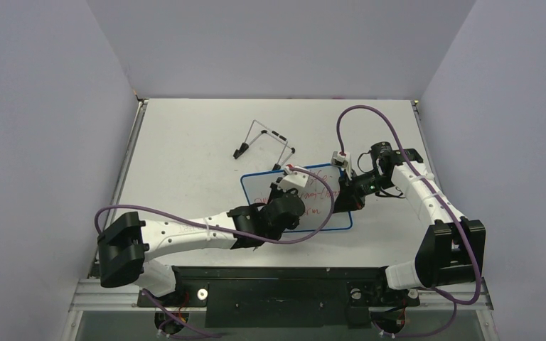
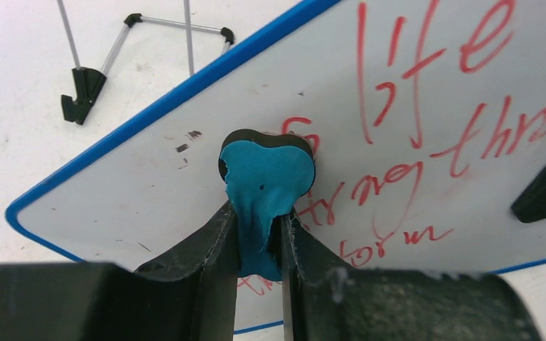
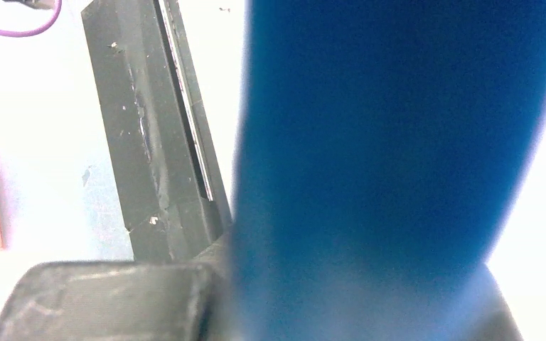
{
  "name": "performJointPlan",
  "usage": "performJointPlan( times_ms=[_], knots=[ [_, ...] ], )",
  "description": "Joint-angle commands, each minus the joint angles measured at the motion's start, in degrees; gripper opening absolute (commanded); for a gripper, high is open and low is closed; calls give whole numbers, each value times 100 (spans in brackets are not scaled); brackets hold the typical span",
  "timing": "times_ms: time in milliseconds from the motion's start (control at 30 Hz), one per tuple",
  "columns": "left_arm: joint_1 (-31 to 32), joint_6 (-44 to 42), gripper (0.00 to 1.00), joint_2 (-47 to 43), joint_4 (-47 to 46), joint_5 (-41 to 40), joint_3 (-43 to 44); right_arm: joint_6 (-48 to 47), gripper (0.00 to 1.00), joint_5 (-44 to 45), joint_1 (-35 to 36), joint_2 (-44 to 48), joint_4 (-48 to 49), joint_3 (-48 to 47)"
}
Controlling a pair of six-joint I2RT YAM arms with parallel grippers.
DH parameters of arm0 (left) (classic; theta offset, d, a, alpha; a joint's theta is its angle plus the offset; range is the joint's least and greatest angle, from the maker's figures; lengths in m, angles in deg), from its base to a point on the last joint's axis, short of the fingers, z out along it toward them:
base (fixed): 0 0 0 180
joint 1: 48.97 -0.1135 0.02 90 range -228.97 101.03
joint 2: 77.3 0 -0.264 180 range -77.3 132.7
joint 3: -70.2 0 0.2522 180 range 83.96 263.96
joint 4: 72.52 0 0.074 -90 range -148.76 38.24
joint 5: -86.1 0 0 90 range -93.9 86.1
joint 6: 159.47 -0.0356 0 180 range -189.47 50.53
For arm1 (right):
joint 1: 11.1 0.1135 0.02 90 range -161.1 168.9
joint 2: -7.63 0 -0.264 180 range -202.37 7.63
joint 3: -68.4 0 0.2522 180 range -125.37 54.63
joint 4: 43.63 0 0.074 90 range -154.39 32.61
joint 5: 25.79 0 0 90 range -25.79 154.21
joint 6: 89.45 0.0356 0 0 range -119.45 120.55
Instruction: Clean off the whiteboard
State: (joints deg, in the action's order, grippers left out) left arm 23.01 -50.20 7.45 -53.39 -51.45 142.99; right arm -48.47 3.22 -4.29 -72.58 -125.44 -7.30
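Red writing (image 2: 398,92) on the whiteboard (image 2: 149,177), held up off the table (image 1: 185,142). Left gripper (image 2: 259,213) pinches the eraser (image 2: 266,167), pressed to the board; text lies mostly rightward. Right gripper (image 1: 347,189) straddles the right rim; can't tell if clamped.

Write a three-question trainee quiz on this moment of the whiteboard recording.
1. True or false: the whiteboard is already wiped clean.
2. The left jaws hold: A) a marker, B) an eraser, C) a cloth?
3. Where is the wire stand?
Key: 1 false, red writing remains. 2 B. 3 Lying on the table beyond the board, detached from it.
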Motion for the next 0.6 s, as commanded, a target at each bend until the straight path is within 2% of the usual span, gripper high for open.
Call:
performJointPlan(
  times_ms=[0,200,333,567],
  knots=[
    [-362,-89,0,-274,-78,-293,-54,-224,0,-213,25,33,-41,-201],
    [-459,-241,0,-657,-322,490,-507,-223,0,-210,33,36,-35,-198],
    [-303,-262,0,-804,-739,963,-826,-229,0,-206,30,24,-41,-207],
    [-152,-378,0,-532,-830,1090,-602,-225,0,-211,32,32,-36,-207]
  ],
)
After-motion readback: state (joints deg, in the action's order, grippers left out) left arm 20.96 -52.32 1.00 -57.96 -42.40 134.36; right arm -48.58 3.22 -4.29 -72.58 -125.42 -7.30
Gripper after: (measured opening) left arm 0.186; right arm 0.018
